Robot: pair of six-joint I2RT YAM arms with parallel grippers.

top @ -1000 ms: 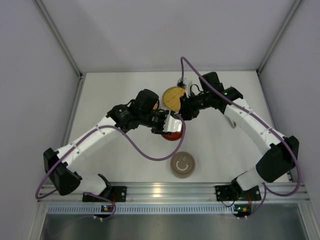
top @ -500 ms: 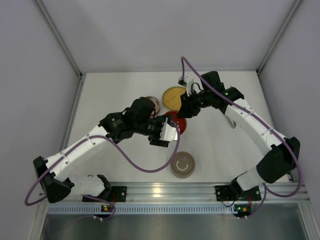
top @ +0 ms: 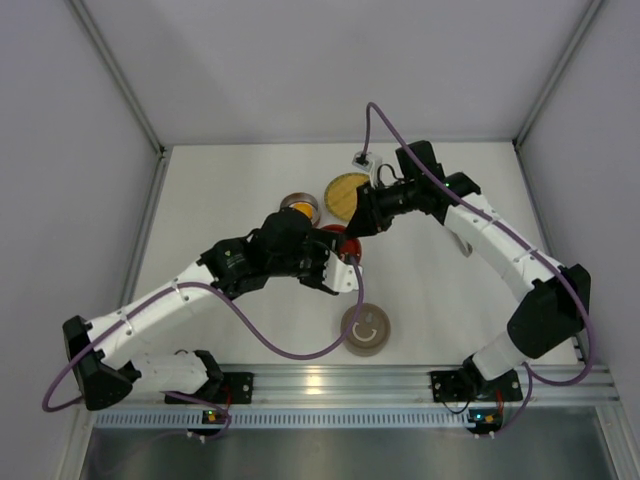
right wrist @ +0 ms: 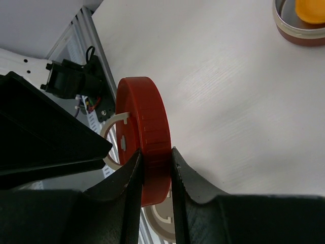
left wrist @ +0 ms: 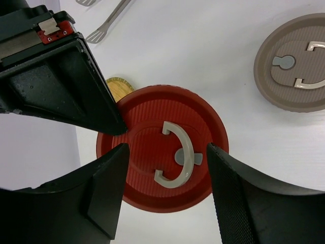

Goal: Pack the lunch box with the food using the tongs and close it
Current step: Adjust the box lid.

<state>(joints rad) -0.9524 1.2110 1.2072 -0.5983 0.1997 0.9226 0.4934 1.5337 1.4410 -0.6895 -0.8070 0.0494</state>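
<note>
Top external view, from the left: the left arm reaches in over the white table [top: 215, 190] toward the middle. A round tin [top: 300, 208] with the orange ball [right wrist: 310, 10] in it sits uncovered just left of the yellow woven plate [top: 347, 193]. The left gripper [left wrist: 167, 147] hangs over the red lid [right wrist: 150, 117] with its jaws spread wide to either side of the looped handle, and nothing is between them. The right gripper [right wrist: 155, 157] pinches that lid by its rim, one finger on each face, near the plate. A tan lid [top: 365, 330] lies flat by the near edge. The tongs [left wrist: 109, 23] lie on the table, apart from both grippers; only their toothed tips show in the left wrist view.
</note>
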